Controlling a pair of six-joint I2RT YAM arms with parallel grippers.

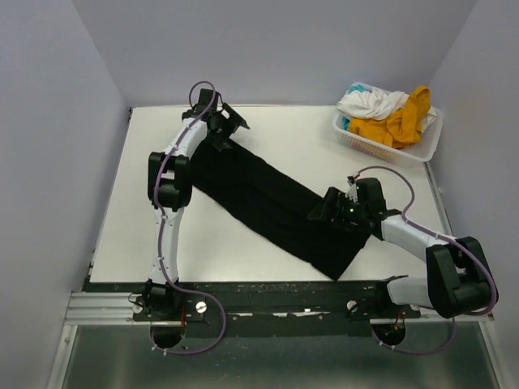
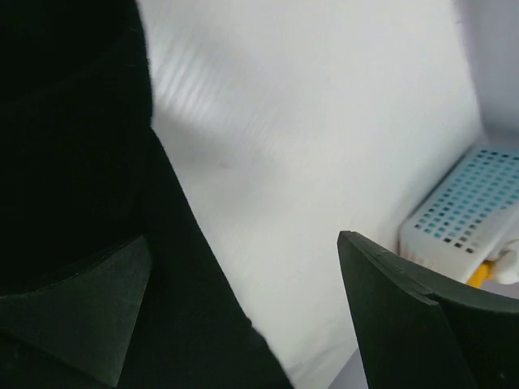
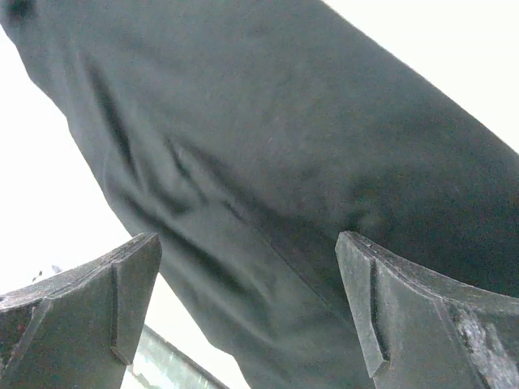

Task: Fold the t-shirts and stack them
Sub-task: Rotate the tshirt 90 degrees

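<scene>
Black t-shirt (image 1: 268, 203) lies stretched diagonally on the table (image 1: 235, 261), left gripper (image 1: 229, 123) spread wide at its far end, right gripper (image 1: 320, 213) spread wide above its near end.

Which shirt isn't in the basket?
The black t-shirt. It lies stretched out long on the table, while the white shirt and the mustard-yellow shirt are bunched up in the white basket.

My top camera looks down from high behind the near edge, taking in the whole table (image 1: 122, 211). My left wrist view sits close over the black t-shirt (image 2: 65, 162), facing the white basket (image 2: 462, 211). My right wrist view hangs just above the same shirt, which all three share.
</scene>
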